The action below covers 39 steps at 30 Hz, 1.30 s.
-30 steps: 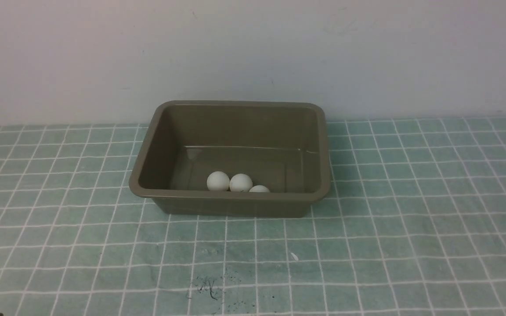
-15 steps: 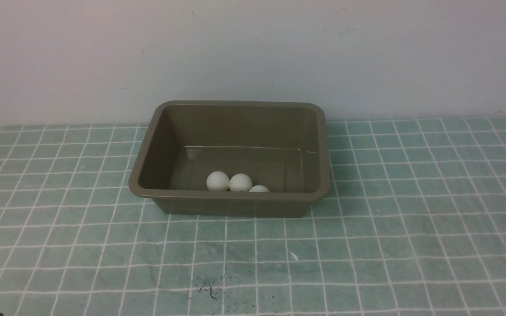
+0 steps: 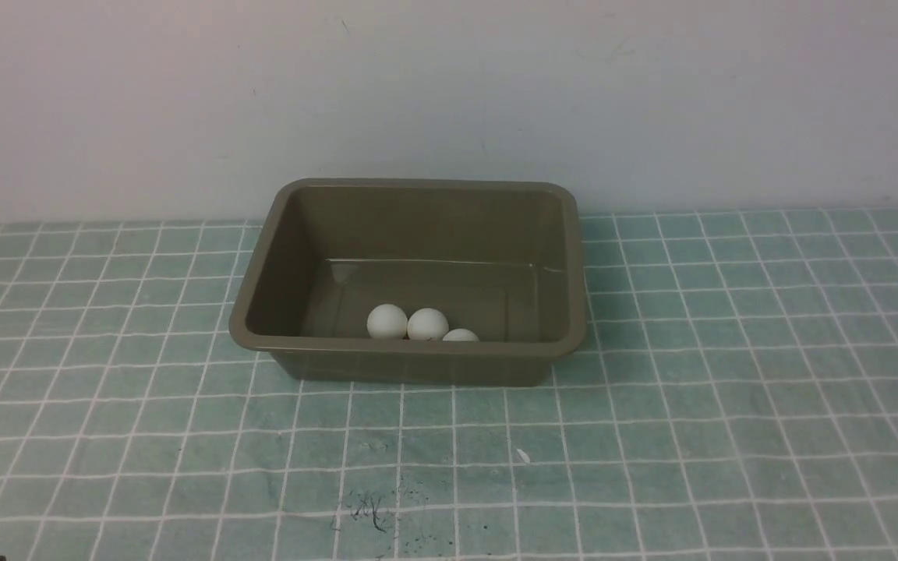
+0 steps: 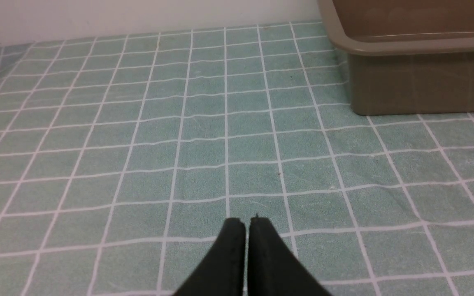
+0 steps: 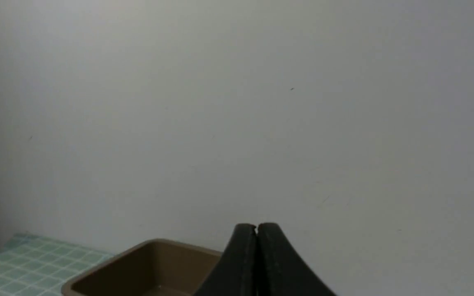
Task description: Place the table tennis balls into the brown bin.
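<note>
The olive-brown bin stands at the back middle of the table against the wall. Three white table tennis balls lie inside it along the near wall: one, a second touching it, and a third half hidden by the rim. Neither arm appears in the front view. In the left wrist view my left gripper is shut and empty, low over the cloth, with the bin well ahead of it. In the right wrist view my right gripper is shut and empty, raised, facing the wall, the bin below it.
A green cloth with a white grid covers the table. A pale wall rises right behind the bin. Dark scribble marks and a small white fleck lie on the cloth near the front.
</note>
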Each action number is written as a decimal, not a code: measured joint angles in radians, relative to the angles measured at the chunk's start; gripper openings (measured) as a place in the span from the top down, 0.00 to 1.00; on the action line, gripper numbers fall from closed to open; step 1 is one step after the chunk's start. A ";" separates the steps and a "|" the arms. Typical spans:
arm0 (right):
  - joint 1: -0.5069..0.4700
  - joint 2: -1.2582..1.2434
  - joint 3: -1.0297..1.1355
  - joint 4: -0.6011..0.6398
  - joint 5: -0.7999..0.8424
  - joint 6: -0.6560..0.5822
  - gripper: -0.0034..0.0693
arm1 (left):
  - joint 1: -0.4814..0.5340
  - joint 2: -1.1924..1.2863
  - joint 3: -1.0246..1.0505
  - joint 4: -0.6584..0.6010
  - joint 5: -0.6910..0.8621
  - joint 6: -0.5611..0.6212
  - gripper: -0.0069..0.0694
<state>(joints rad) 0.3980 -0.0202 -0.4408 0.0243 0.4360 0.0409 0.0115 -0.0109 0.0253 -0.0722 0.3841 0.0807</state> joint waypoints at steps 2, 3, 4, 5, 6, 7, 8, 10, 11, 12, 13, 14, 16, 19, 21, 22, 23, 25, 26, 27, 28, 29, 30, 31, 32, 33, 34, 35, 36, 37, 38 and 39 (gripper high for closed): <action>0.000 0.000 0.021 0.029 -0.001 -0.041 0.97 | 0.000 0.000 0.000 0.000 0.000 0.000 0.92; -0.003 0.000 0.045 0.035 -0.005 -0.056 0.97 | 0.000 0.000 0.000 0.000 0.000 0.000 0.92; -0.008 0.000 0.064 0.035 -0.007 -0.062 0.97 | 0.000 0.000 0.000 0.000 0.000 0.000 0.92; -0.040 0.000 0.101 0.029 -0.009 -0.070 0.97 | 0.000 0.000 0.000 0.000 0.000 0.000 0.92; -0.080 0.000 0.132 0.023 -0.009 -0.074 0.97 | 0.000 0.000 0.000 0.000 0.000 0.000 0.92; -0.127 0.000 0.167 0.017 -0.009 -0.076 0.97 | 0.000 0.000 0.000 0.000 0.000 0.000 0.92; -0.197 0.000 0.220 0.008 -0.010 -0.076 0.97 | 0.000 0.000 0.000 0.000 0.000 0.000 0.92; -0.269 0.000 0.284 0.004 -0.009 -0.077 0.97 | 0.000 0.000 0.000 0.000 0.000 0.000 0.92; -0.307 0.001 0.326 0.003 -0.009 -0.077 0.97 | 0.000 0.000 0.000 0.000 0.000 0.000 0.92; -0.337 0.001 0.366 0.003 -0.008 -0.077 0.97 | 0.000 0.000 0.000 0.000 0.000 0.000 0.92; -0.353 0.001 0.389 0.002 -0.008 -0.077 0.97 | 0.000 0.000 0.000 0.000 0.000 0.000 0.92; -0.376 0.001 0.425 0.001 -0.007 -0.077 0.97 | 0.000 0.000 0.000 0.000 0.000 0.000 0.92; -0.411 0.003 0.454 0.001 -0.012 -0.077 0.97 | 0.001 0.000 0.000 -0.001 0.001 0.000 0.92; -0.424 0.003 0.457 0.002 -0.033 -0.077 0.97 | 0.001 0.000 0.000 -0.001 0.001 0.000 0.92; -0.426 0.003 0.458 0.004 -0.038 -0.077 0.97 | 0.001 0.000 0.000 -0.001 0.001 0.000 0.92; -0.426 0.003 0.458 0.004 -0.038 -0.077 0.97 | 0.001 0.000 0.000 -0.001 0.001 0.000 0.92; -0.426 0.003 0.458 0.004 -0.038 -0.077 0.97 | 0.001 0.000 0.000 -0.001 0.001 0.000 0.92; -0.426 0.003 0.458 0.004 -0.038 -0.077 0.97 | 0.001 0.000 0.000 -0.001 0.001 0.000 0.92; -0.426 0.003 0.458 0.004 -0.038 -0.077 0.97 | 0.001 0.000 0.000 -0.001 0.001 0.000 0.92; -0.426 0.003 0.458 0.004 -0.038 -0.077 0.97 | 0.001 0.000 0.000 -0.001 0.001 0.000 0.92; -0.427 0.003 0.458 0.004 -0.038 -0.077 0.97 | 0.001 0.000 0.000 -0.001 0.001 0.000 0.92; -0.427 0.003 0.458 0.004 -0.038 -0.077 0.97 | 0.001 0.000 0.000 -0.001 0.001 0.000 0.92; -0.427 0.003 0.458 0.004 -0.038 -0.077 0.97 | 0.001 0.000 0.000 -0.001 0.001 0.000 0.92; -0.427 0.003 0.458 0.004 -0.038 -0.077 0.97 | 0.001 0.000 0.000 -0.001 0.001 0.000 0.92; -0.427 0.003 0.458 0.004 -0.038 -0.077 0.97 | 0.001 0.000 0.000 -0.001 0.001 0.000 0.92; -0.427 0.003 0.458 0.004 -0.038 -0.077 0.97 | 0.001 0.000 0.000 -0.001 0.001 0.000 0.92; -0.427 0.003 0.458 0.004 -0.038 -0.077 0.97 | 0.001 0.000 0.000 -0.001 0.001 0.000 0.92; -0.427 0.003 0.458 0.004 -0.038 -0.077 0.97 | 0.001 0.000 0.000 -0.001 0.001 0.000 0.92; -0.427 0.003 0.458 0.004 -0.038 -0.077 0.97 | 0.001 0.000 0.000 -0.001 0.001 0.000 0.92; -0.427 0.003 0.458 0.004 -0.038 -0.077 0.97 | 0.001 0.000 0.000 -0.001 0.001 0.000 0.92; -0.427 0.003 0.458 0.004 -0.038 -0.077 0.97 | 0.001 0.000 0.000 -0.001 0.001 0.000 0.92; -0.427 0.003 0.458 0.004 -0.038 -0.077 0.97 | 0.001 0.000 0.000 -0.001 0.001 0.000 0.92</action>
<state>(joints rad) -0.0295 -0.0172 0.0175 0.0284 0.3977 -0.0356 0.0123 -0.0109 0.0253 -0.0733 0.3850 0.0807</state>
